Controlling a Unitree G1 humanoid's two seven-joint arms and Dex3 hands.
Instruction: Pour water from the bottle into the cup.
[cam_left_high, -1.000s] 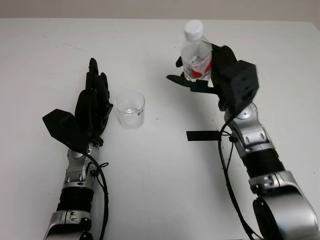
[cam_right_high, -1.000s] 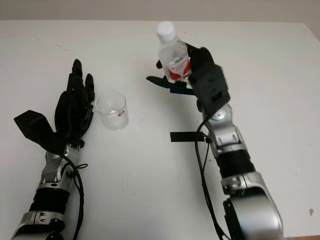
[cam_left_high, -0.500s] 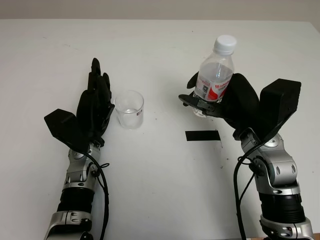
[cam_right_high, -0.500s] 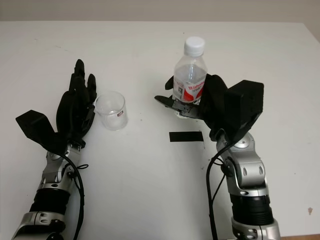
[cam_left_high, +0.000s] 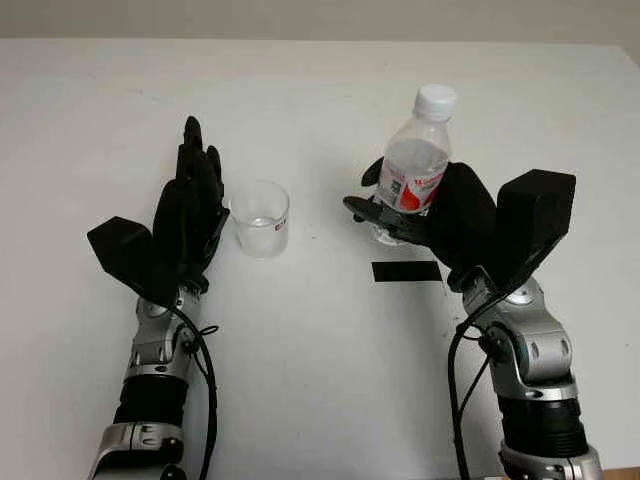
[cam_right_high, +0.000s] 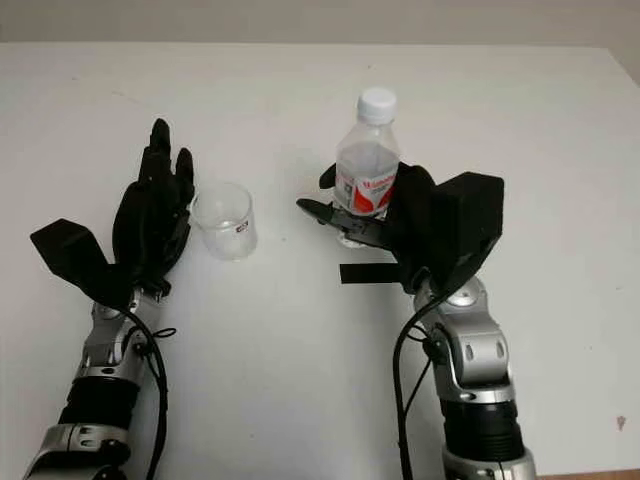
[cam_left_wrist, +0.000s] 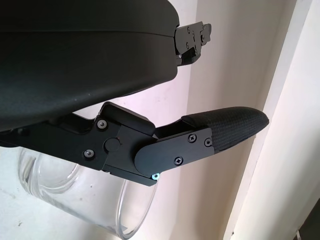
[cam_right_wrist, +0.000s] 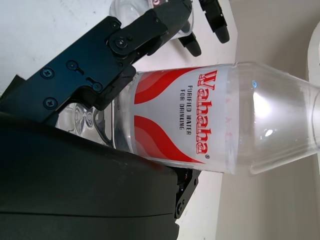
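Note:
A clear water bottle (cam_left_high: 414, 165) with a white cap and a red-and-white label stands upright right of centre, and my right hand (cam_left_high: 372, 200) is shut on its lower half. In the right wrist view the label (cam_right_wrist: 190, 120) lies across the picture, with black fingers (cam_right_wrist: 105, 60) wrapped around the bottle below it. A small clear plastic cup (cam_left_high: 260, 218) stands on the white table to the left of the bottle. My left hand (cam_left_high: 192, 190) is open, just left of the cup. In the left wrist view the cup's rim (cam_left_wrist: 75, 197) sits under one finger (cam_left_wrist: 225, 130).
A strip of black tape (cam_left_high: 405, 270) lies on the white table (cam_left_high: 320, 350) just in front of the bottle. The table's far edge (cam_left_high: 300, 38) runs along the back.
My right hand carried the bottle from the back of the table toward me, then a little left toward the cup. The left hand and the cup have stayed put.

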